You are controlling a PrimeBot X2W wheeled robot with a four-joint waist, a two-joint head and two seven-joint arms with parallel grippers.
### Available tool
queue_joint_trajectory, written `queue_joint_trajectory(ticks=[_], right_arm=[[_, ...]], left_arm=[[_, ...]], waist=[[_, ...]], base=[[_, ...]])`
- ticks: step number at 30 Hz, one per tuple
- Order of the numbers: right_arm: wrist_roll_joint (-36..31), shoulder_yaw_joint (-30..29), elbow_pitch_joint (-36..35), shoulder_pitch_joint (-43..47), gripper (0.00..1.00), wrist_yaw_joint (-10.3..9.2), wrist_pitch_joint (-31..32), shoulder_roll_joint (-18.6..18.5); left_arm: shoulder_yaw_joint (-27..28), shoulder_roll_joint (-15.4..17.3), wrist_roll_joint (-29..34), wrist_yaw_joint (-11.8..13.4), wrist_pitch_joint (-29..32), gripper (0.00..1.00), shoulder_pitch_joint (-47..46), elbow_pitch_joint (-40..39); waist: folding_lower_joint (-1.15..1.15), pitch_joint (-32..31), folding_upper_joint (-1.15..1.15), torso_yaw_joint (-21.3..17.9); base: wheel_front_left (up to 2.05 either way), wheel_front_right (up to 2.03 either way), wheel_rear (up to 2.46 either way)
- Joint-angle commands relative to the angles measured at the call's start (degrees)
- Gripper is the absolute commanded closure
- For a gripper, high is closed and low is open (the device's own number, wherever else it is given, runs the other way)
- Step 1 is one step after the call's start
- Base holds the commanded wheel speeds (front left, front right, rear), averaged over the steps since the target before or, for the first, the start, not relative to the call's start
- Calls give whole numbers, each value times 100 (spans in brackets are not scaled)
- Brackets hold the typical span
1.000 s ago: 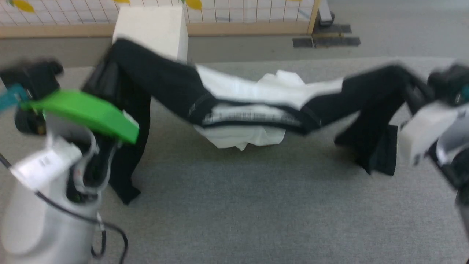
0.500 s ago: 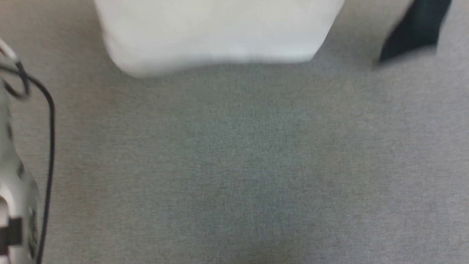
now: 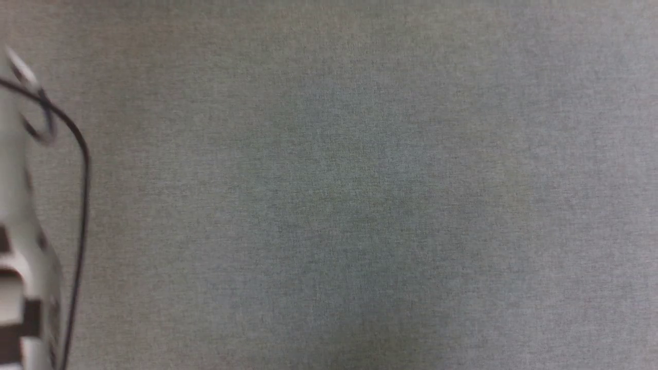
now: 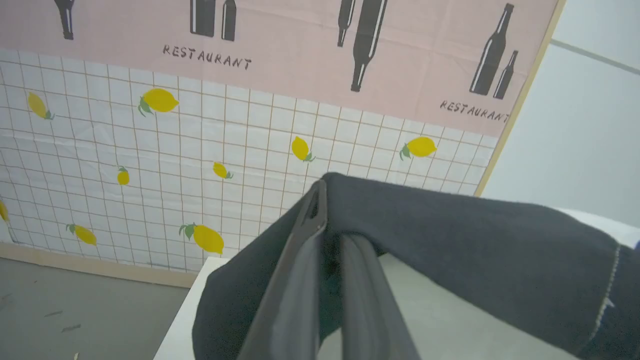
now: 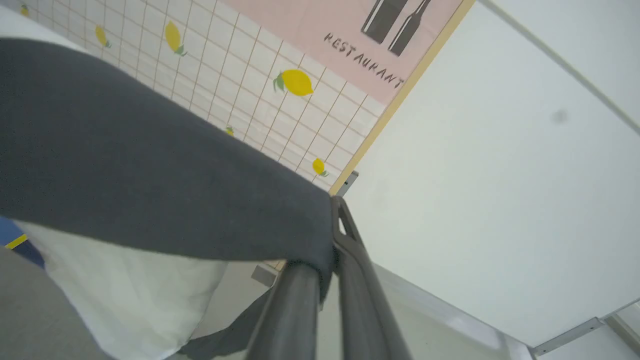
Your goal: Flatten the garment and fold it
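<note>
Left gripper [image 4: 329, 220] clamped shut on a black sleeve of the garment [image 4: 475, 250], cloth running to 3 o'clock in its wrist view, right gripper [image 5: 324, 245] clamped on black cloth running to 9 o'clock, so the long axis likely spanned both, neither arm nearer.

Dark left claw [image 4: 329, 216], black cable [image 3: 85, 205]

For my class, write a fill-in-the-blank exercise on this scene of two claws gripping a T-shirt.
The left claw is shut on the garment's ____ sleeve.
The right claw grips the other sleeve, next to the garment's ____ body.
The wall grid shows yellow ____.
Beside the bottles the wall reads ____.
Missing words: black; white; lemons; RESTAURANT.
</note>
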Motion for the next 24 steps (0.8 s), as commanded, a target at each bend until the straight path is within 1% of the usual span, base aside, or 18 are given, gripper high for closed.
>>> queue_joint_trajectory(ticks=[1,4,7,9,11,15,20,24], right_arm=[[213,118,56,395,100,-11,113,-14],[771,417,-2,1227,100,-11,505,-121],[1263,507,-282,2040,100,-11,838,-255],[1567,480,-519,2628,100,-11,1033,-378],[1783,365,-798,3235,100,-11,1237,-437],[2088,-7,-1386,4411,100,-11,1606,-421],[2090,-532,-2161,5802,100,-11,2028,-261],[2035,-899,-2773,6812,100,-11,2487,-93]], left_arm=[[-6,53,-61,-60,15,100,391,42],[-20,12,-281,-161,129,100,1326,59],[-84,-24,-468,-222,330,100,2329,-40],[-137,-54,-546,-198,443,100,3015,-179],[-192,-45,-557,-141,502,100,3713,-374],[-192,-184,-813,6,655,100,5008,-866],[-147,-306,-1054,254,793,100,6355,-1532],[-93,-305,-1159,443,908,100,7181,-1974]], waist=[[-1,-235,0,65],[-1,-504,0,81],[-1,-804,0,77],[-1,-1013,0,90],[-1,-1242,0,82],[-1,-1642,0,77],[-1,-2074,0,106],[-1,-2296,0,160]], base=[[0,0,0],[0,0,0],[0,0,0],[0,0,0],[0,0,0],[0,0,0],[0,0,0],[0,0,0]])
